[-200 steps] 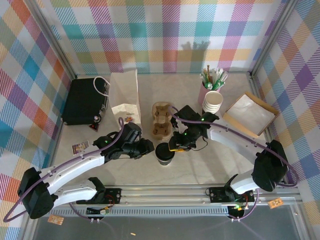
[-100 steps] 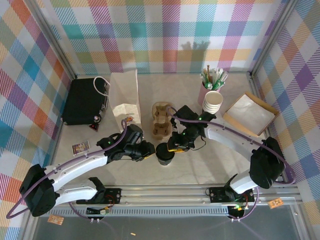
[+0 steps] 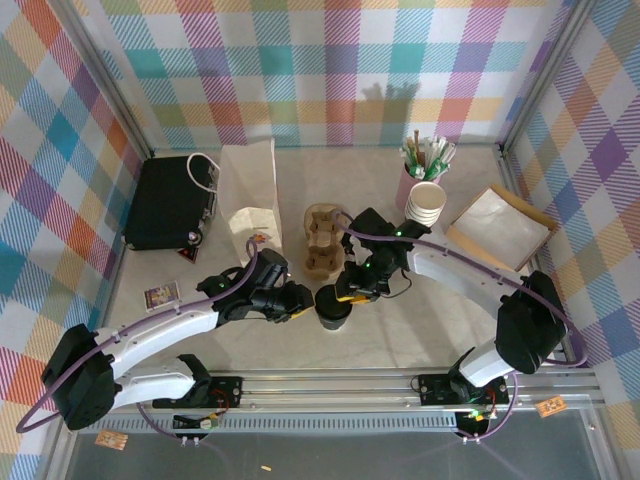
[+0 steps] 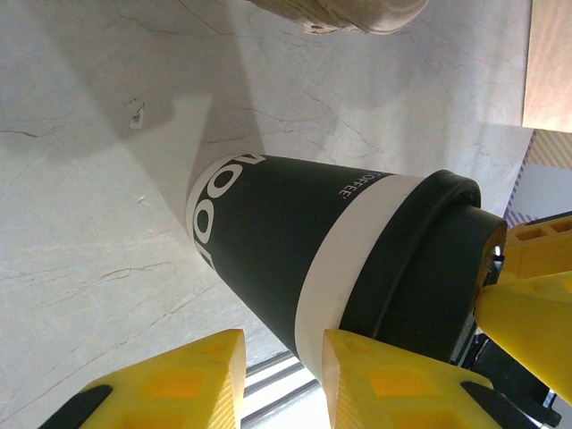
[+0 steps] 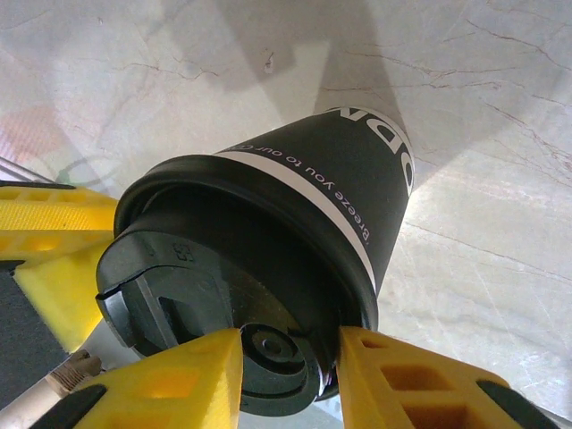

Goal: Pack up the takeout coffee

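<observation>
Takeout coffee (image 3: 331, 308) upright on table (image 3: 420, 320), lid (image 5: 206, 286) on, betw. L claw (image 4: 284, 344) & R claw (image 5: 290, 344), both narrow-gapped, empty.

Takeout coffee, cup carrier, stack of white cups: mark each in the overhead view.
takeout coffee (image 3: 331, 305), top external view, on its black lid.
cup carrier (image 3: 321, 242), top external view, middle of the brown tray.
stack of white cups (image 3: 427, 197), top external view, inside the top cup's mouth.

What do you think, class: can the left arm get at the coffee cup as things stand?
Probably yes. The left end effector sits right beside the cup with nothing between them. The right end effector crowds the lid on the far side, so the cup's left side looks freest.
</observation>
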Robot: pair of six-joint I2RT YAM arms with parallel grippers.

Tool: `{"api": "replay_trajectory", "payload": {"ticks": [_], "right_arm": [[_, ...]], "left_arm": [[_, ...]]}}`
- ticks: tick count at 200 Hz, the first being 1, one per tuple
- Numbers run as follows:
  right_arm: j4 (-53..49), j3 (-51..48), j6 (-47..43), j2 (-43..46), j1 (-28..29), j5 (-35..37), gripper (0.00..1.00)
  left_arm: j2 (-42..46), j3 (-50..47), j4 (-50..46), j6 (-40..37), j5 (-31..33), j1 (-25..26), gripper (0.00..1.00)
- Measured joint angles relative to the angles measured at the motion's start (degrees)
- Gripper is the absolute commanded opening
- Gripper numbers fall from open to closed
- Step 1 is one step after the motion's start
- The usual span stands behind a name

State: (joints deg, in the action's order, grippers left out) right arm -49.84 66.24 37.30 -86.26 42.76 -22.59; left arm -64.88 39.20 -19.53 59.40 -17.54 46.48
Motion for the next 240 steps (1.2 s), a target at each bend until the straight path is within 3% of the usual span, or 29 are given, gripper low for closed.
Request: {"api": "replay_trajectory", "payload": {"ticks": [109,240], "right_arm": [[-0.76,1.18,0.02,-1.11,0.74,0.04,0.35],[-2.56,2.58,0.00,-2.21,0.85,0.50,0.36]], "left_arm": [[4.04,-3.50,6.49,1.27,-0.90,0.00,0.32],[2.69,-6.05,12.57,2.23,-1.36,0.00,0.18]]}}
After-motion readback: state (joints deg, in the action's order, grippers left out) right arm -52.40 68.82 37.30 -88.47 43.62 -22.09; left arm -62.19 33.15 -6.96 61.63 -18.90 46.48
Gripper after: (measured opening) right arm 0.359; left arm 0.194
